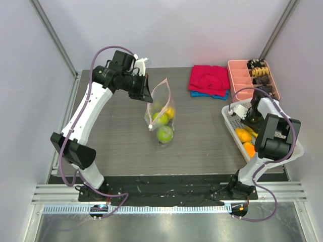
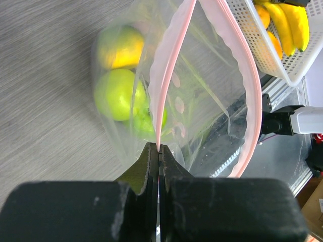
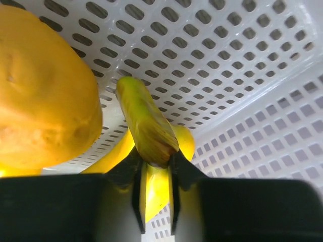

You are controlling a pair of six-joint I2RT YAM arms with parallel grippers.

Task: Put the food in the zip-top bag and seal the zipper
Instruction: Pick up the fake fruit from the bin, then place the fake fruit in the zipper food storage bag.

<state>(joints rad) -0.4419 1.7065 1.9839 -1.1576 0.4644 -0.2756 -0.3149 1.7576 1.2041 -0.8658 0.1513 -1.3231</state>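
Note:
My left gripper point(image 1: 148, 93) is shut on the pink zipper strip point(image 2: 164, 96) of the clear zip-top bag point(image 1: 161, 113) and holds it up by one corner, mouth open. In the bag lie round green fruits point(image 2: 117, 93) and a yellow-orange one point(image 2: 118, 46); they also show from above point(image 1: 165, 133). My right gripper point(image 3: 156, 164) is down inside the white mesh basket point(image 1: 231, 123), shut on the stem end of the yellow bananas point(image 3: 144, 118). An orange point(image 3: 43, 96) lies just left of it. No grape bunch shows.
Oranges point(image 1: 245, 136) and bananas lie in the basket at the right. A pink divided tray point(image 1: 237, 75) with dark items stands at the back right. Red cloth over blue cloth point(image 1: 208, 80) lies at the back centre.

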